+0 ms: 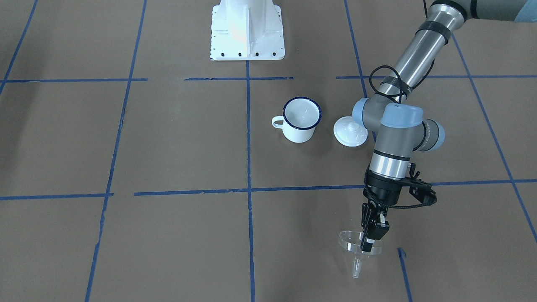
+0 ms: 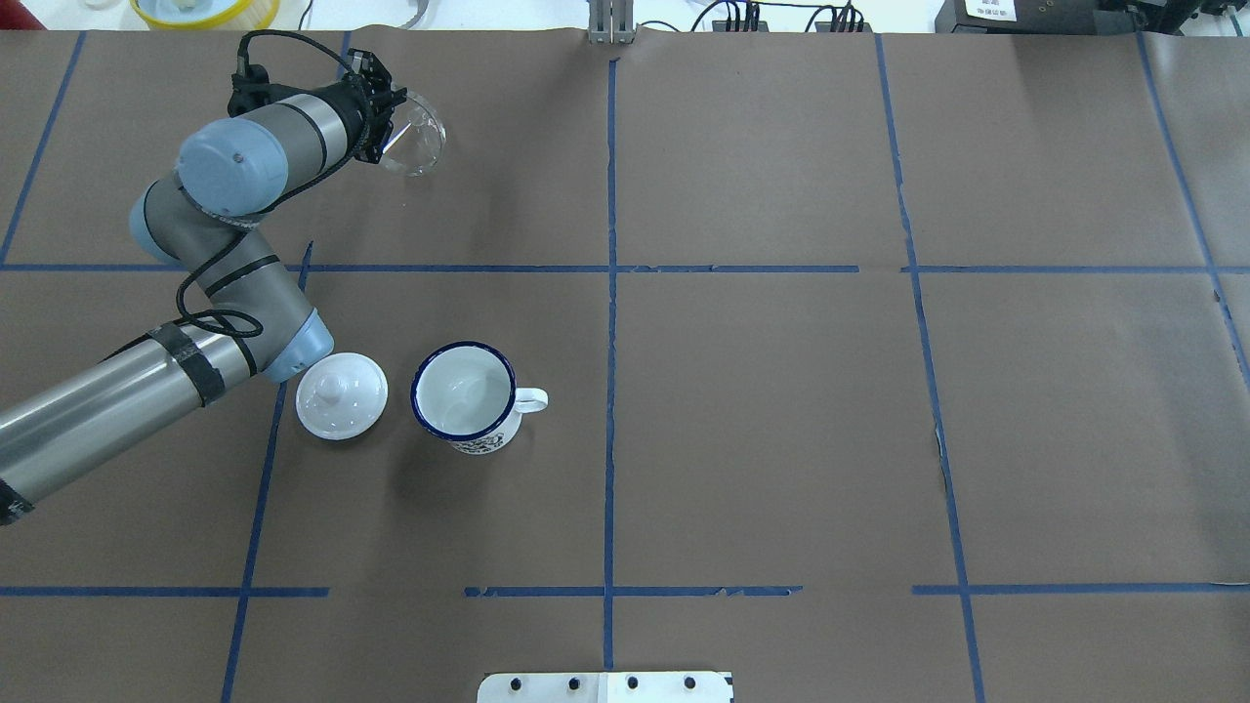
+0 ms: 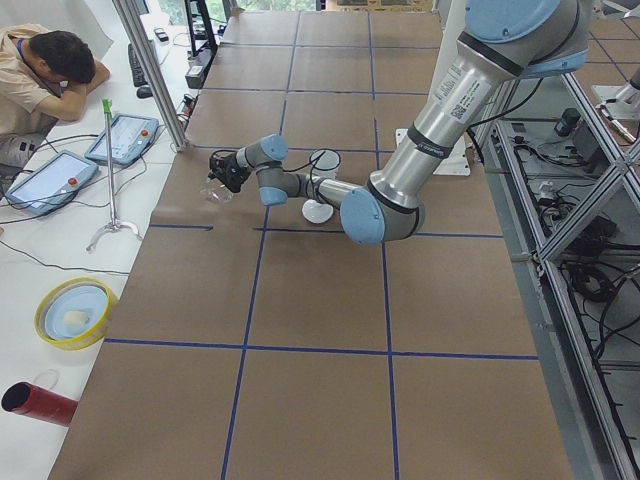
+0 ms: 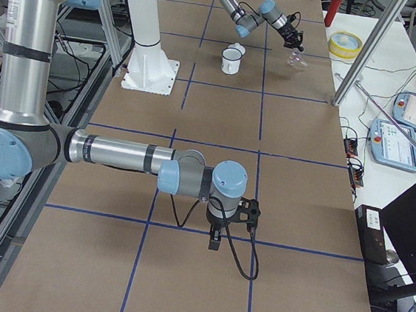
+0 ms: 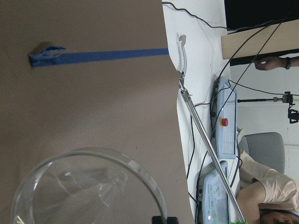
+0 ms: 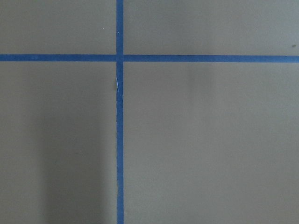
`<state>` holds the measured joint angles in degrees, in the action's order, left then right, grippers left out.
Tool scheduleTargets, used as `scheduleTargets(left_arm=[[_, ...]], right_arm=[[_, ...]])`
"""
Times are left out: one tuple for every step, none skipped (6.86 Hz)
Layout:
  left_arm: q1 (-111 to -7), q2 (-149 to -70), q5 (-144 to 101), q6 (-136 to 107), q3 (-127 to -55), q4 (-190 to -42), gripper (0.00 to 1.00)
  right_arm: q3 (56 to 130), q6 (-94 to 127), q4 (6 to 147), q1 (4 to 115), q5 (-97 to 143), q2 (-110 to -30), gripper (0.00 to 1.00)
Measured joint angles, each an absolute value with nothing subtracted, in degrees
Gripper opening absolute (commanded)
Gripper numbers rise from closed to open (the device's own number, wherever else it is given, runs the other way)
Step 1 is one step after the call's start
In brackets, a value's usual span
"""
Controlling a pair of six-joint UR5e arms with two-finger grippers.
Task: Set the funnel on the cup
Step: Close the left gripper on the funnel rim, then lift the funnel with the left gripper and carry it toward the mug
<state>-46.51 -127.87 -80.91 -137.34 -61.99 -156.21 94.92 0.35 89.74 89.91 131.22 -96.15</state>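
Funnel gripped, cup waiting
Our left end effector [image 1: 368, 245] clamps the funnel [image 1: 350, 242] by its rim; we should carry it toward six o'clock overhead, stem centred over the cup [image 1: 300, 119].

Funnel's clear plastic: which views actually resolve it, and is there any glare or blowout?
Front-facing: funnel faint on the brown paper, only rim and stem edges catch light; white robot base blown out. Overhead: round rim and clear cone show at the left gripper. Left wrist: sharpest, rim and ribs readable, area beyond the paper's edge washed out. Side views: too small to judge.
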Motion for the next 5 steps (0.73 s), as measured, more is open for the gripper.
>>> scheduleTargets(left_arm=[[-47.21, -127.85, -81.12, -137.18, -65.27, -155.8, 0.0], [-47.86, -127.86, -82.48, -137.03, -69.73, -153.87, 0.0], [-48.35, -127.8, -85.28, -136.71, -74.74, -150.44, 0.0], [-48.68, -127.65, -89.37, -135.78, -80.26, -146.29, 0.0], [-48.87, -127.46, -93.92, -134.51, -86.36, -140.57, 0.0]], right_arm=[[94.92, 0.35, 89.74, 89.91, 131.22, -96.15, 1.0], [94.92, 0.35, 89.74, 89.91, 131.22, -96.15, 1.0], [94.92, 0.35, 89.74, 89.91, 131.22, -96.15, 1.0], [94.92, 0.35, 89.74, 89.91, 131.22, -96.15, 1.0], [94.92, 0.35, 89.74, 89.91, 131.22, -96.15, 1.0]])
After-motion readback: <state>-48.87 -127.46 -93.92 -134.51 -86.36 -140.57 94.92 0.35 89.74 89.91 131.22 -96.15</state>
